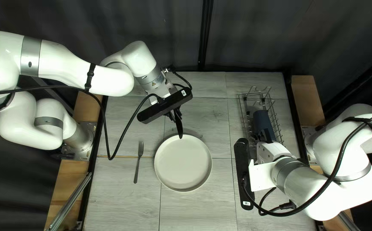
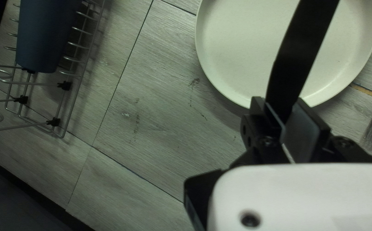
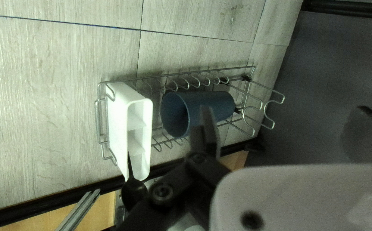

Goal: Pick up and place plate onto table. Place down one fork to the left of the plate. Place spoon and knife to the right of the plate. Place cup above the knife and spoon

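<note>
Your left gripper [image 1: 175, 114] clamps the knife [image 1: 179, 128] by the plate's [image 1: 183, 164] twelve-o'clock edge; bare table [image 1: 222, 179] lies toward three. Your right gripper [image 1: 264, 137] stands open near the cup [image 1: 261, 119].

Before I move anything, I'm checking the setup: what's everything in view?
Plate: one, cream, mid-table
Fork: one, grey, left of plate in top left view
Knife: one, black, in left gripper
Cup: one, blue, lying in rack
Spoon, apparently: one, black, in holder
Cutlery holder: one, white, in rack
Wire rack: one, silver, on table
Table: one, grey
Curtain: dark, behind table
Boards: several, tan, table's sides
Arms: two, white, either side
Grippers: two, black, on arms
</note>
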You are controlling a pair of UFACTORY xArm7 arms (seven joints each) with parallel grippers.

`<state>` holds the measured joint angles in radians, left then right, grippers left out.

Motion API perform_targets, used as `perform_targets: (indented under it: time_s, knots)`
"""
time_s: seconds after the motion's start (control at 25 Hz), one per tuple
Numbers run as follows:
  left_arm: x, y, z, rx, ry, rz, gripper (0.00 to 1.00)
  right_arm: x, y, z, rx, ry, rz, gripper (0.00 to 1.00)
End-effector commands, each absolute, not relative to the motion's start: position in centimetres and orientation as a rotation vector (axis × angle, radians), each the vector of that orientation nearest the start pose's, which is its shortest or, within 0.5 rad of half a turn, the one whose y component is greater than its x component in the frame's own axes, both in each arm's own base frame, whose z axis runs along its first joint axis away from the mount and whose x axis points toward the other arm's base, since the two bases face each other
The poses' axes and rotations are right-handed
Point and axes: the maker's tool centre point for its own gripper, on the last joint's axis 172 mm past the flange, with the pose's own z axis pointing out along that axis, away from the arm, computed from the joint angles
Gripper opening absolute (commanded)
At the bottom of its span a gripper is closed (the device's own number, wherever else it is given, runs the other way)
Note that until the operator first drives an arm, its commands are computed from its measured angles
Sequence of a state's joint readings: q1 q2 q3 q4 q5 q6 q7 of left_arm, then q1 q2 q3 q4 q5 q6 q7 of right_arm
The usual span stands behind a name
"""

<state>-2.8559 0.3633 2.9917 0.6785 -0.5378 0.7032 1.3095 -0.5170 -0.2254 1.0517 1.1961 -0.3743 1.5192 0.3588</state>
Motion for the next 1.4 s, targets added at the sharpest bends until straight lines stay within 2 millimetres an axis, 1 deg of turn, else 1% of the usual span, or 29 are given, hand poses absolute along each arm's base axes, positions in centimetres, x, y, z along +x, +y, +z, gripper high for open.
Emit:
perform_targets:
  time_s: [0.04,0.16,0.28,0.4,0.44,0.48,0.56,0.76,0.88,1.04,1.24,1.28,1.32,1.4]
  knots:
    - [44.7,-3.0,24.7,-2.954,0.82,-0.65,0.0,38.6,11.8,30.8,2.526,0.259,0.063,1.0]
    - [44.0,-3.9,25.1,-2.97,0.718,-0.628,0.0,38.6,11.8,30.8,2.526,0.259,0.063,1.0]
    - [43.8,-3.6,25.2,-2.978,0.664,-0.622,0.0,38.6,11.8,30.8,2.526,0.259,0.063,1.0]
    - [44.6,-2.4,25.3,-2.975,0.653,-0.628,0.0,38.6,11.8,30.8,2.526,0.259,0.063,1.0]
    - [45.0,-1.7,25.3,-2.973,0.654,-0.631,0.0,38.6,11.8,30.8,2.526,0.259,0.063,1.0]
    - [45.1,-1.5,25.3,-2.973,0.655,-0.632,0.0,38.6,11.8,30.8,2.526,0.259,0.063,1.0]
    - [46.0,-0.3,25.2,-2.967,0.677,-0.638,0.0,38.6,11.8,30.8,2.526,0.259,0.063,1.0]
    - [48.0,1.5,25.2,-2.958,0.733,-0.65,0.0,38.6,11.8,30.8,2.526,0.259,0.063,1.0]
    - [48.6,2.2,25.1,-2.955,0.757,-0.66,0.0,38.6,11.8,30.8,2.526,0.259,0.063,1.0]
    - [50.3,3.4,24.5,-2.958,0.794,-0.673,0.0,38.6,11.8,30.8,2.526,0.259,0.063,1.0]
    - [51.4,4.6,23.7,-2.961,0.825,-0.688,0.0,38.6,11.8,30.8,2.526,0.259,0.063,1.0]
    - [51.5,4.8,23.7,-2.961,0.829,-0.688,0.0,38.6,11.8,30.8,2.526,0.259,0.063,1.0]
    - [51.8,5.5,23.8,-2.96,0.837,-0.686,0.0,38.6,11.8,30.8,2.526,0.259,0.063,1.0]
    - [52.1,6.2,24.1,-2.959,0.849,-0.684,0.0,38.6,11.8,30.8,2.526,0.259,0.063,1.0]
